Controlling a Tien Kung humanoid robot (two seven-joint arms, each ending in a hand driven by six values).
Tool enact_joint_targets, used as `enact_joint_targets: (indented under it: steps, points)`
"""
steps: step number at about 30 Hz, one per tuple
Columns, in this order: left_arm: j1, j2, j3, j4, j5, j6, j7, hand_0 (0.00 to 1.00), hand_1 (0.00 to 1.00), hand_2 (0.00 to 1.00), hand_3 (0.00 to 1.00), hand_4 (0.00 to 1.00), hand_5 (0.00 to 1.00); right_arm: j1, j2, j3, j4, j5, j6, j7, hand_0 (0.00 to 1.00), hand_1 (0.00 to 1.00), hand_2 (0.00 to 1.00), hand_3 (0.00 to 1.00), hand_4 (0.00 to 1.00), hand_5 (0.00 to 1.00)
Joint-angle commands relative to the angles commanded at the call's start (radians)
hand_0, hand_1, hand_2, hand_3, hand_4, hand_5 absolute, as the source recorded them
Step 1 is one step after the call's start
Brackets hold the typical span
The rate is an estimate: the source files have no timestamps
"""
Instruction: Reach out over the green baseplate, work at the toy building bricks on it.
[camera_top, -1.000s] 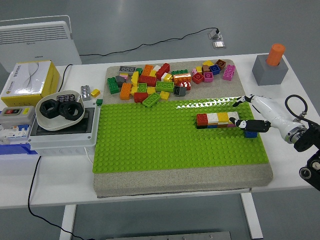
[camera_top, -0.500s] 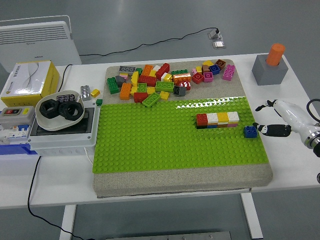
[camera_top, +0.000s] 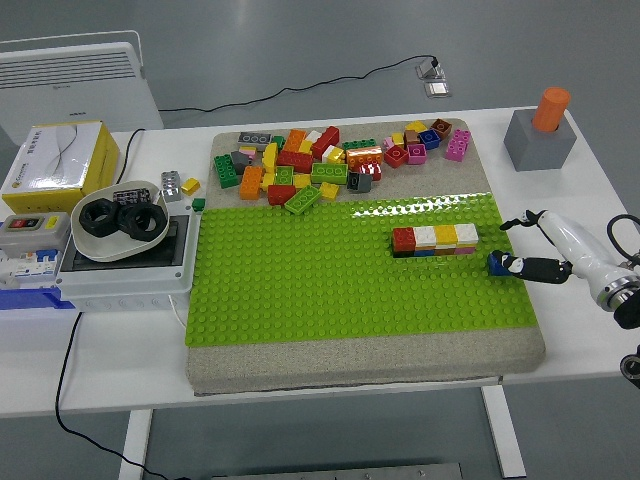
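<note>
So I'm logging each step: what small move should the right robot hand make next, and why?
Probably close on the small blue toy brick and lift it. The right robot hand has one black-tipped finger at that brick, which sits alone near the green studded baseplate's right edge, apart from the short multicoloured brick row. The grip looks unfinished.

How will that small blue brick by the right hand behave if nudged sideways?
The small blue plastic brick sits on the studded green baseplate, so it probably resists sliding if seated. It looks stiff and light; a high push from the right hand might pop it loose.
</note>
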Motion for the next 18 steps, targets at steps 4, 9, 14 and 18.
enact_joint_targets:
  steps: [4,9,14,18]
  points:
    - [-0.005,-0.003,-0.028,0.0,0.039,0.025,-0.032,0.632,0.61,0.654,0.807,0.998,0.998,0.001,0.001,0.017,-0.004,-0.024,0.025,-0.023,0.828,0.797,0.781,0.659,0.722,0.351]
    - [-0.01,-0.005,-0.049,0.0,0.089,0.053,-0.053,0.614,0.585,0.633,0.78,0.998,0.998,0.007,0.002,0.015,-0.01,-0.032,0.045,-0.038,0.833,0.806,0.793,0.66,0.701,0.325]
    - [-0.012,-0.008,-0.056,0.0,0.099,0.064,-0.059,0.613,0.58,0.631,0.776,0.998,0.998,0.011,0.008,0.004,-0.018,-0.031,0.055,-0.044,0.841,0.83,0.801,0.662,0.704,0.325]
    - [-0.014,-0.008,-0.057,0.0,0.099,0.066,-0.06,0.613,0.58,0.631,0.776,0.998,0.998,0.016,0.008,-0.001,-0.017,-0.03,0.055,-0.043,0.841,0.83,0.801,0.662,0.704,0.325]
